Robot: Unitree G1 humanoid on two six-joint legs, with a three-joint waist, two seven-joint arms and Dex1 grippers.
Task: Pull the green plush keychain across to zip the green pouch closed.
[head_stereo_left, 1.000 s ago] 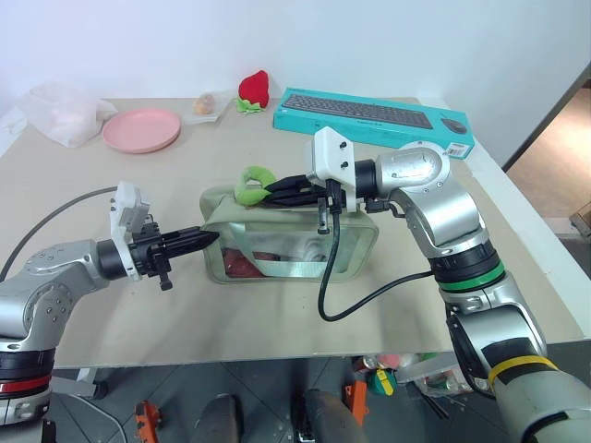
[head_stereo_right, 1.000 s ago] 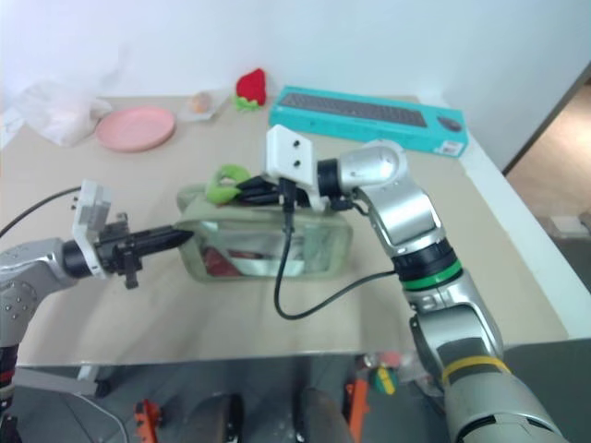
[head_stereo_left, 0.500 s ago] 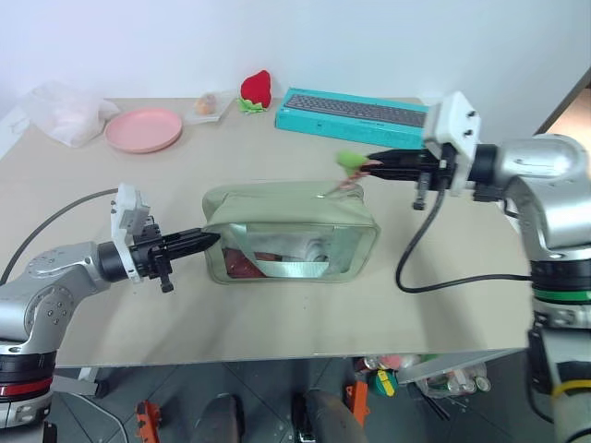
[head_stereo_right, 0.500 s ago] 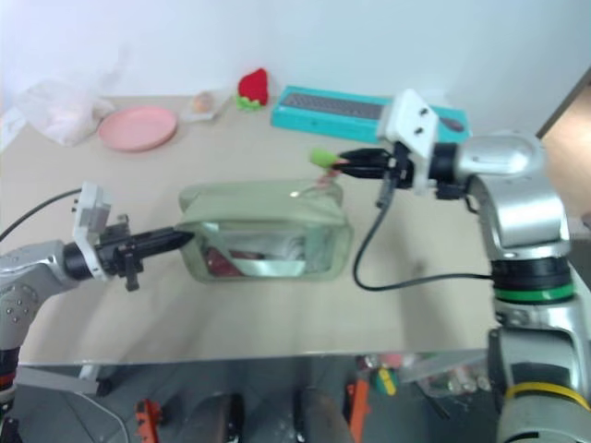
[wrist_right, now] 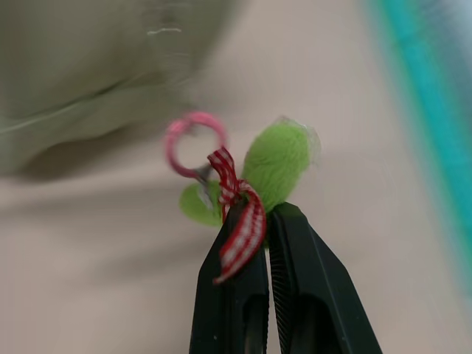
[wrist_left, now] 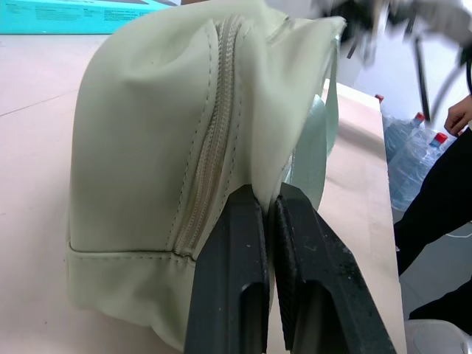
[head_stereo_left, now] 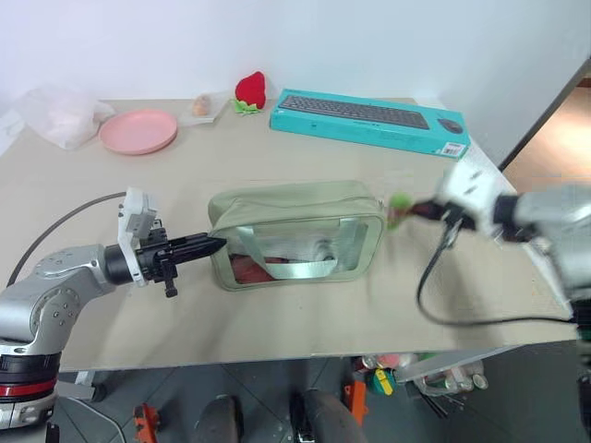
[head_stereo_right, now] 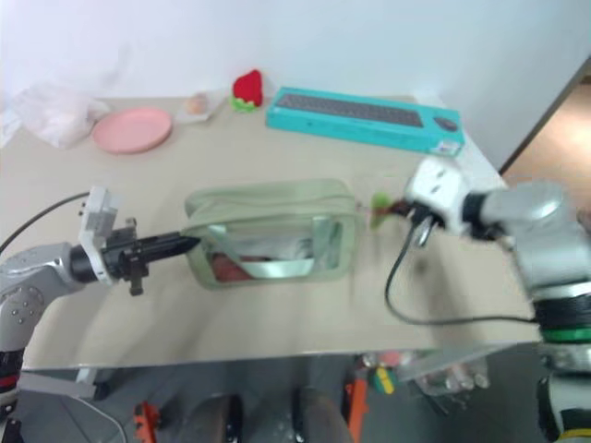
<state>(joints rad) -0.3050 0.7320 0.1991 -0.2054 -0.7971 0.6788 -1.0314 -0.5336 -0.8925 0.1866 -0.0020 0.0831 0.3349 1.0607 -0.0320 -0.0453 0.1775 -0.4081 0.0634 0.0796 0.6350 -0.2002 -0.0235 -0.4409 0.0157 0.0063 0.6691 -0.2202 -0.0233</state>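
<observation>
The green pouch (head_stereo_left: 295,231) lies mid-table with its clear window facing me. My left gripper (head_stereo_left: 209,245) is shut on the fabric of its left end; in the left wrist view the fingers (wrist_left: 236,258) pinch the pouch (wrist_left: 162,125) just beside the zipper seam. My right gripper (head_stereo_left: 416,210), blurred, sits just past the pouch's right end and is shut on the green plush keychain (head_stereo_left: 399,207). The right wrist view has the fingertips (wrist_right: 247,221) clamped on the keychain (wrist_right: 276,161) and its red-white ribbon, with a pink ring (wrist_right: 195,144) beside it. Whether the ring still joins the pouch I cannot tell.
At the back of the table stand a teal keyboard box (head_stereo_left: 369,120), a red strawberry plush (head_stereo_left: 249,90), a pink plate (head_stereo_left: 138,131) and a crumpled plastic bag (head_stereo_left: 60,111). A black cable (head_stereo_left: 434,300) hangs from my right wrist. The table's edge runs close on the right.
My right gripper has carried the keychain from the pouch's left end across its top to the right and down past the right end. The left gripper has kept its grip in place.
</observation>
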